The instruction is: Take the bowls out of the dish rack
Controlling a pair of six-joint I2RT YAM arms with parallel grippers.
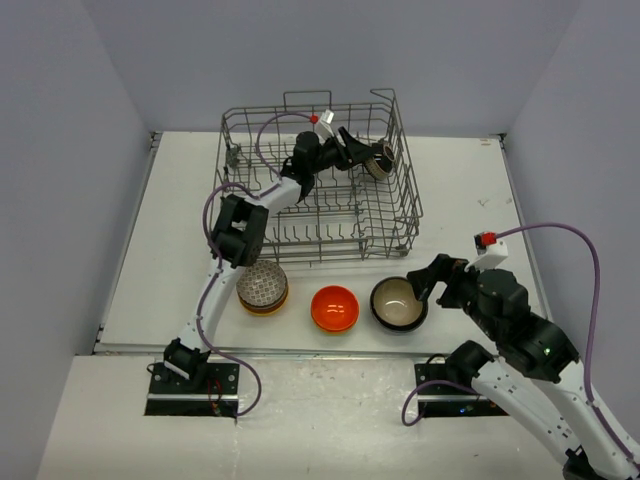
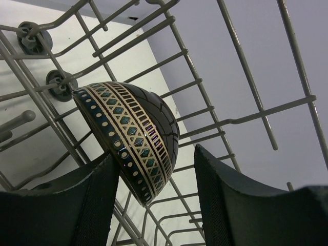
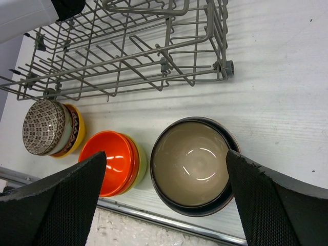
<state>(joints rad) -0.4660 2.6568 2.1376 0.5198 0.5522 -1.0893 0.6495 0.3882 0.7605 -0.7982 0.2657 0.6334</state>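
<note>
The grey wire dish rack (image 1: 408, 196) stands at the back of the table. A dark teal patterned bowl (image 1: 381, 162) stands on edge in its right rear corner. My left gripper (image 1: 360, 157) reaches into the rack and is open. In the left wrist view the bowl (image 2: 130, 128) has its lower rim between the open fingers of my left gripper (image 2: 156, 154), close to the left finger (image 2: 97, 205). My right gripper (image 1: 424, 285) is open and empty above a black-and-cream bowl (image 1: 398, 303). In the right wrist view that bowl (image 3: 190, 164) lies between the spread fingers of my right gripper (image 3: 165, 155).
In front of the rack stand an orange bowl stack (image 1: 335, 308) and a stack topped by a zigzag patterned bowl (image 1: 262, 288). Both also show in the right wrist view, orange (image 3: 110, 163) and patterned (image 3: 45, 127). Rack wires (image 2: 246, 119) surround the left gripper. The table's front edge (image 3: 169, 221) is close by.
</note>
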